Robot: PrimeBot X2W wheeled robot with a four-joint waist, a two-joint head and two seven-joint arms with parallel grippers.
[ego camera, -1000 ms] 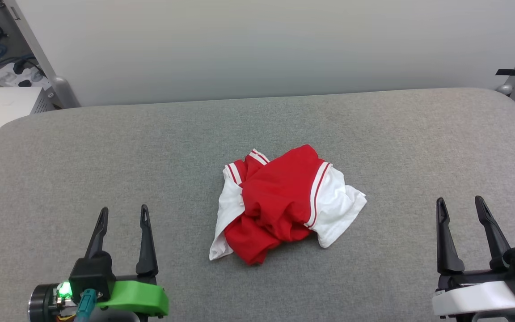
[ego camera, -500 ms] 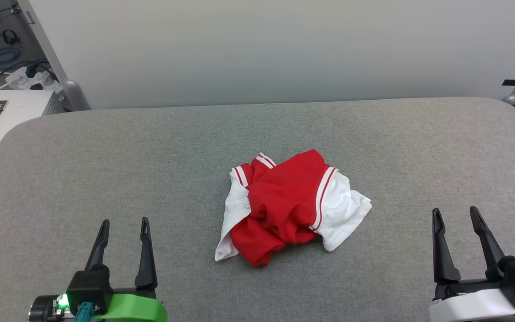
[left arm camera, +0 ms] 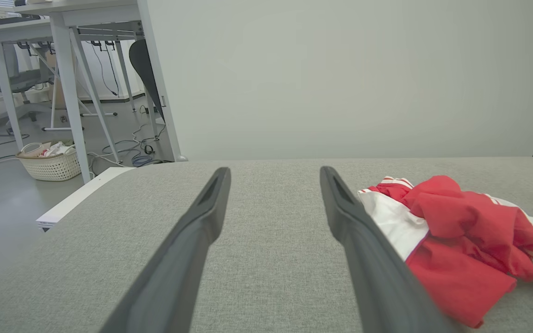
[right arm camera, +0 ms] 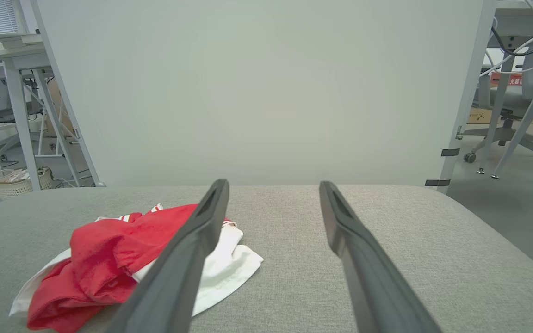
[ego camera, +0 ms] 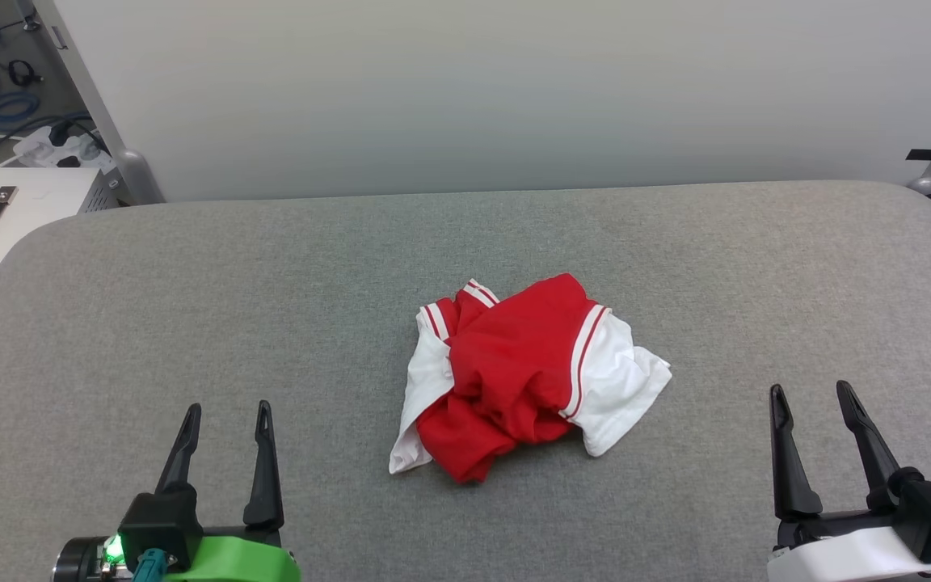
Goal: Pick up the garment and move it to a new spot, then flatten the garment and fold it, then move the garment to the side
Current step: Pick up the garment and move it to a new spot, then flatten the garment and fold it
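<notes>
Fingers (ego camera: 264, 453) on left gripper (ego camera: 228, 406) and right gripper (ego camera: 810, 388) spread wide, empty; garment (ego camera: 514, 372) crumpled between them, slightly ahead, right marginally nearer.

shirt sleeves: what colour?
White, with red-and-white striped trim; the shirt body is red. Clearest in the head view.

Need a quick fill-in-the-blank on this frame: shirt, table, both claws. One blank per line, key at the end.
1. The crumpled shirt is red with ____ sleeves.
2. It lies on the grey table, ____ the left claw and the right claw.
3. Both claws have their jaws ____ and hold nothing.
4. The mount behind the left claw is coloured ____.

Missing words: white; between; open; green.
</notes>
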